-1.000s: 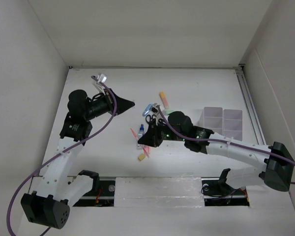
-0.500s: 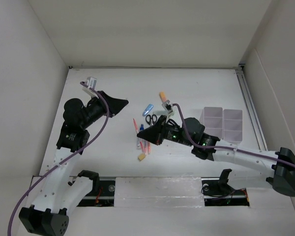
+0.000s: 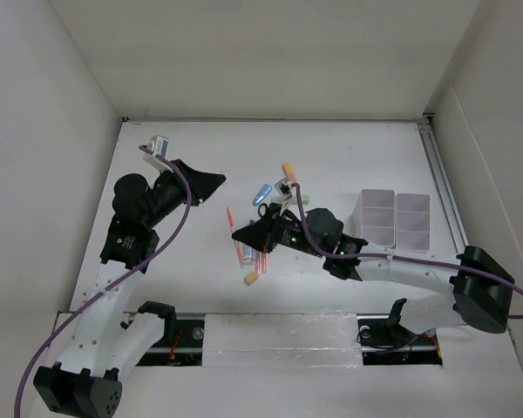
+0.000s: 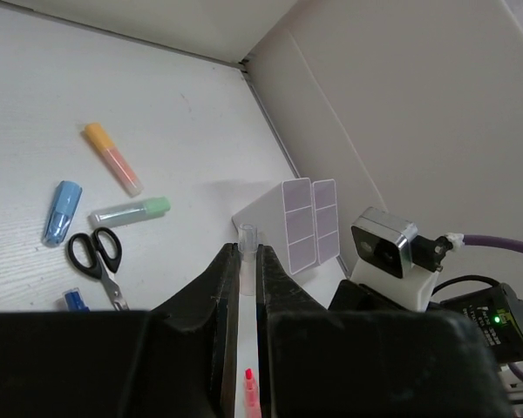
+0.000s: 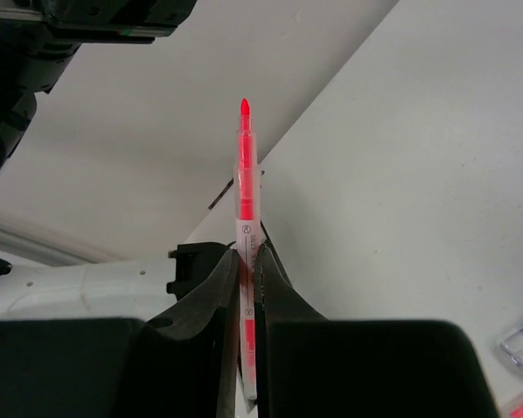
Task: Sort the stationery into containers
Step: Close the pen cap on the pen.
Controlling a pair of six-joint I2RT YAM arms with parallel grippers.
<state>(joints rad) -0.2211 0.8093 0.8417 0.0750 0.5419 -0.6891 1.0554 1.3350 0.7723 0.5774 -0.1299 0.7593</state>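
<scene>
Above the middle of the worktop (image 3: 349, 148), the right claw (image 5: 247, 261) pinches a thin red pen (image 5: 243, 174) mid-barrel, which looks light, stiff, slick and likely to pivot, while the left claw (image 3: 219, 181) is closed.

Bright diffuse light, soft shadows, dark blurred wrist-view foregrounds

White table (image 3: 349, 148) between plain white walls (image 3: 270, 52)
</scene>
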